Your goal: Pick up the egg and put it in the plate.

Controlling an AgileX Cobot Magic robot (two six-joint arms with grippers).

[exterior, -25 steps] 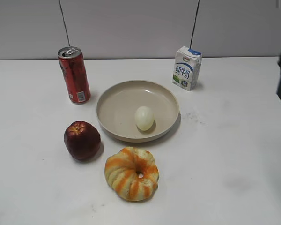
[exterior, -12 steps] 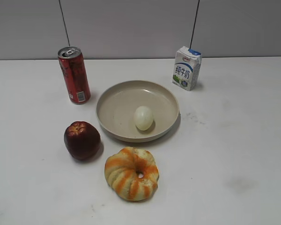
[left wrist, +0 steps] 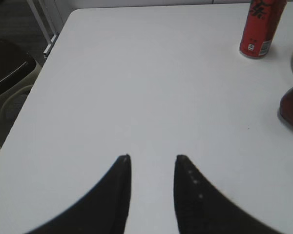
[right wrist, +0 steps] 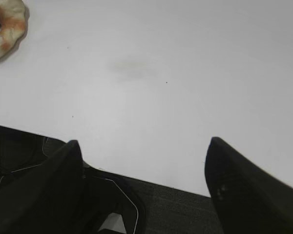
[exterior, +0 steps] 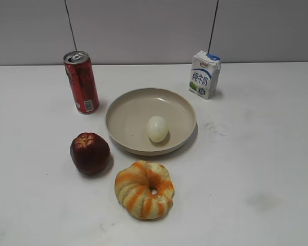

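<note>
Resting egg [exterior: 157, 128] already sits inside plate [exterior: 124, 134], upright-ish, both arms well clear: left gripper [left wrist: 152, 157] slightly parted, right gripper [right wrist: 142, 142] wide apart, both empty.

The table [exterior: 256, 154] is viewed by the exterior camera from its front edge, slanting down toward the far wall. The left corner is overlooked by the left wrist camera, the near edge by the right. The can [exterior: 81, 82] [left wrist: 260, 27] and bread [exterior: 144, 189] [right wrist: 5, 27] are shared with the exterior view.
</note>
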